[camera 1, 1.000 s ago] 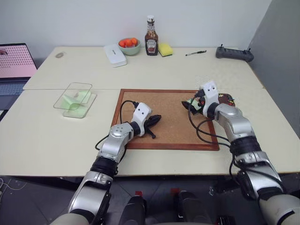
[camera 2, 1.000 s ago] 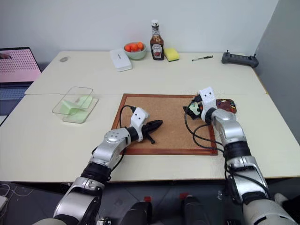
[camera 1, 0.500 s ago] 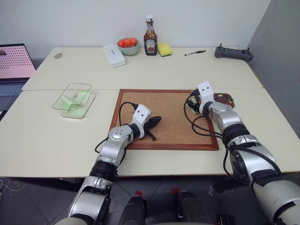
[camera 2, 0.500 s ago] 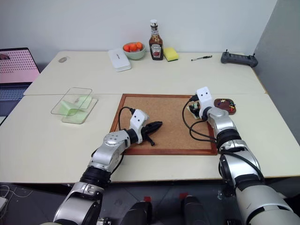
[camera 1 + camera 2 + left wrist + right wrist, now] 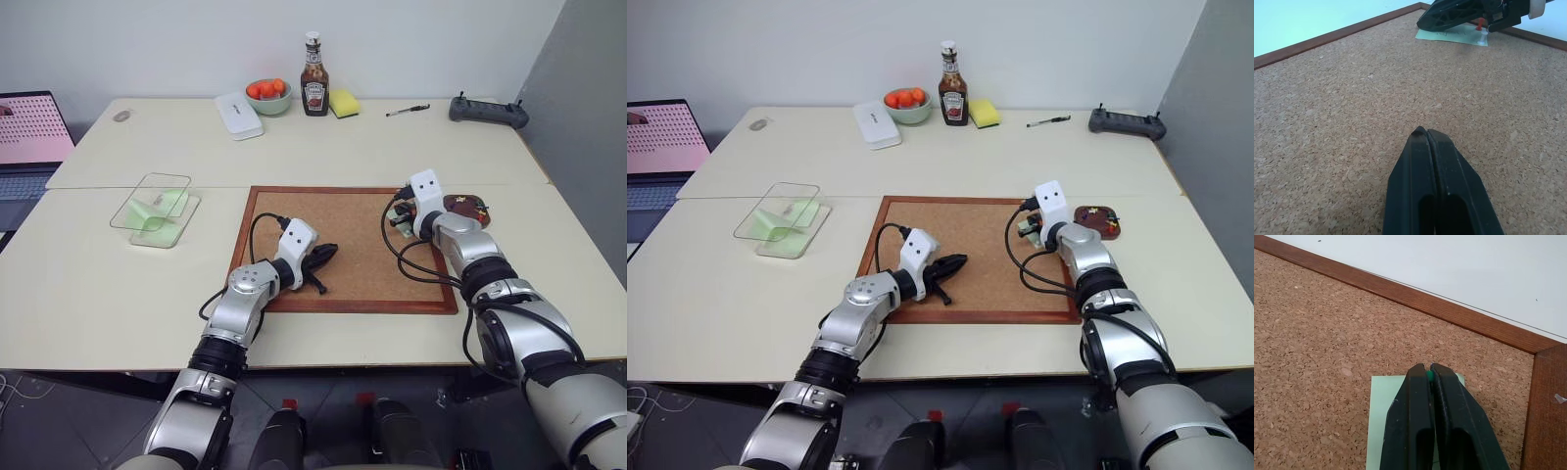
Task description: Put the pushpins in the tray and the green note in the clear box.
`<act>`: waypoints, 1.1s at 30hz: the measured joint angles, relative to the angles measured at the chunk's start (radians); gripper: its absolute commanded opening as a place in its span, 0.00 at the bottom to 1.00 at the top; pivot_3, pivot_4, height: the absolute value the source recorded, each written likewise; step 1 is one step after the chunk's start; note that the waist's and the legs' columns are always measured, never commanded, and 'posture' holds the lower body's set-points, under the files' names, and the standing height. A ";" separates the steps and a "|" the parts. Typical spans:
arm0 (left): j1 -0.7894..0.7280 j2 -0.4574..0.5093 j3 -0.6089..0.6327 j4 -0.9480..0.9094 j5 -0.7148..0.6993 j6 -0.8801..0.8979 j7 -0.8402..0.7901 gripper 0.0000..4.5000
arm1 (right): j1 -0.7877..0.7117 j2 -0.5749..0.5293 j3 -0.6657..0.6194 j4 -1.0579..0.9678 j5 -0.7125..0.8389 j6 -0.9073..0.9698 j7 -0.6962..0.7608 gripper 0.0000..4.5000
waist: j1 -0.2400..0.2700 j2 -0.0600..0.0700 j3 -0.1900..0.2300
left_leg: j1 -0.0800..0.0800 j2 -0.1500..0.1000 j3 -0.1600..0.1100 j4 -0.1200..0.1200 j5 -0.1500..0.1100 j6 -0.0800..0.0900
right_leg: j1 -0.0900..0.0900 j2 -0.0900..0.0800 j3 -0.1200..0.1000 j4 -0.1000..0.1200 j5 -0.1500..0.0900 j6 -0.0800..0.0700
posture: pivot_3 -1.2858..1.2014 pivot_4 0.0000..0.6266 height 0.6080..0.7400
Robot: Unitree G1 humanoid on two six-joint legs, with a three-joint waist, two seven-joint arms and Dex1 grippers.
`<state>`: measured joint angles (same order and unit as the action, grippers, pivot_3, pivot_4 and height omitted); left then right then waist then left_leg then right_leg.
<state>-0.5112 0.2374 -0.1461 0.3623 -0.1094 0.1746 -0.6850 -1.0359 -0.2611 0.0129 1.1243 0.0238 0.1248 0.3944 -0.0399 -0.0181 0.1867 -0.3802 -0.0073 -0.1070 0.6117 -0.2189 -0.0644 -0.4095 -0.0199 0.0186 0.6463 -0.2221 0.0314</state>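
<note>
At cork board's far right corner: right gripper [image 5: 1430, 374] clamped on green-headed plastic pushpin [image 5: 1429, 376], directly over pale mint-green paper note [image 5: 1382, 421]; small brown tray [image 5: 1101, 219] just rightward. Left gripper [image 5: 1426, 133] closed, empty.

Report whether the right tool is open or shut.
Shut. In the right wrist view the right tool's two black fingers meet over the green note, pinching a green pushpin head.

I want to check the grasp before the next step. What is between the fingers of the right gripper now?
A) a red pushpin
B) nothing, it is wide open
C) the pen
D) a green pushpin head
D: in the right wrist view the right gripper is shut, with a small green pushpin head pinched at its tips, above the green note on the cork board.
</note>
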 measured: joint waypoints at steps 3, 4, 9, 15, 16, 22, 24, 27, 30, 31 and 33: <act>0.002 0.002 -0.001 -0.004 0.004 0.004 0.000 0.00 | 0.000 0.001 -0.003 0.000 0.001 0.000 0.002 0.02 | -0.001 0.000 0.000 | 0.000 0.000 0.000 0.000 0.000 0.000 | 0.000 0.000 0.000 0.000 0.000 0.000 | 0.52 0.24 1.00; 0.002 0.002 -0.002 -0.006 0.006 0.008 0.000 0.00 | 0.000 0.001 -0.004 0.000 0.001 -0.001 0.003 0.02 | -0.001 0.000 0.000 | 0.000 0.000 0.000 0.000 0.000 0.000 | 0.000 0.000 0.000 0.000 0.000 0.000 | 0.52 0.24 1.00; 0.004 0.003 -0.004 -0.016 0.014 0.016 -0.003 0.00 | 0.000 0.001 -0.011 -0.002 0.001 -0.001 0.012 0.02 | -0.002 0.000 0.000 | 0.000 0.000 0.000 0.000 0.000 0.000 | 0.000 0.000 0.000 0.000 0.000 0.000 | 0.52 0.24 1.00; 0.012 0.008 -0.014 -0.038 0.023 0.033 -0.015 0.00 | 0.002 0.000 -0.011 -0.011 0.000 -0.001 0.018 0.02 | -0.004 0.000 0.000 | 0.000 0.000 0.000 0.000 0.000 0.000 | 0.000 0.000 0.000 0.000 0.000 0.000 | 0.52 0.24 1.00; 0.012 0.008 -0.014 -0.039 0.023 0.033 -0.015 0.00 | 0.002 0.000 -0.012 -0.012 0.000 -0.001 0.019 0.02 | -0.004 0.000 0.000 | 0.000 0.000 0.000 0.000 0.000 0.000 | 0.000 0.000 0.000 0.000 0.000 0.000 | 0.52 0.24 1.00; 0.014 0.007 -0.014 -0.041 0.024 0.035 -0.017 0.00 | 0.004 -0.001 -0.012 -0.023 0.001 -0.001 0.020 0.02 | -0.004 0.000 0.000 | 0.000 0.000 0.000 0.000 0.000 0.000 | 0.000 0.000 0.000 0.000 0.000 0.000 | 0.52 0.24 1.00; 0.014 0.006 -0.014 -0.041 0.025 0.036 -0.020 0.00 | 0.004 -0.001 -0.018 -0.041 0.004 -0.001 0.020 0.02 | -0.004 0.000 0.000 | 0.000 0.000 0.000 0.000 0.000 0.000 | 0.000 0.000 0.000 0.000 0.000 0.000 | 0.52 0.24 1.00; 0.017 0.004 -0.014 -0.042 0.028 0.036 -0.023 0.00 | -0.002 -0.010 -0.030 -0.108 0.005 -0.011 0.018 0.02 | -0.004 0.002 -0.001 | 0.000 0.000 0.000 0.000 0.000 0.000 | 0.000 0.000 0.000 0.000 0.000 0.000 | 0.52 0.24 1.00; 0.019 0.003 -0.014 -0.044 0.029 0.036 -0.023 0.00 | -0.001 -0.011 -0.032 -0.134 0.005 -0.010 0.018 0.02 | -0.004 0.002 -0.001 | 0.000 0.000 0.000 0.000 0.000 0.000 | 0.000 0.000 0.000 0.000 0.000 0.000 | 0.52 0.24 1.00; 0.020 0.002 -0.015 -0.045 0.029 0.036 -0.024 0.00 | 0.003 -0.011 -0.032 -0.146 0.006 -0.007 0.018 0.02 | -0.004 0.002 -0.001 | 0.000 0.000 0.000 0.000 0.000 0.000 | 0.000 0.000 0.000 0.000 0.000 0.000 | 0.52 0.24 1.00; 0.022 0.002 -0.015 -0.048 0.032 0.036 -0.024 0.00 | 0.010 -0.012 -0.034 -0.172 0.008 0.000 0.018 0.02 | -0.004 0.002 -0.001 | 0.000 0.000 0.000 0.000 0.000 0.000 | 0.000 0.000 0.000 0.000 0.000 0.000 | 0.52 0.24 1.00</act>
<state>-0.4896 0.2393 -0.1608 0.3142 -0.0777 0.2103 -0.7087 -1.0262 -0.2731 -0.0207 0.9525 0.0323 0.1245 0.4122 -0.0442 -0.0156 0.1853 -0.3801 -0.0074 -0.1069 0.6116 -0.2189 -0.0644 -0.4093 -0.0199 0.0186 0.6461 -0.2222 0.0315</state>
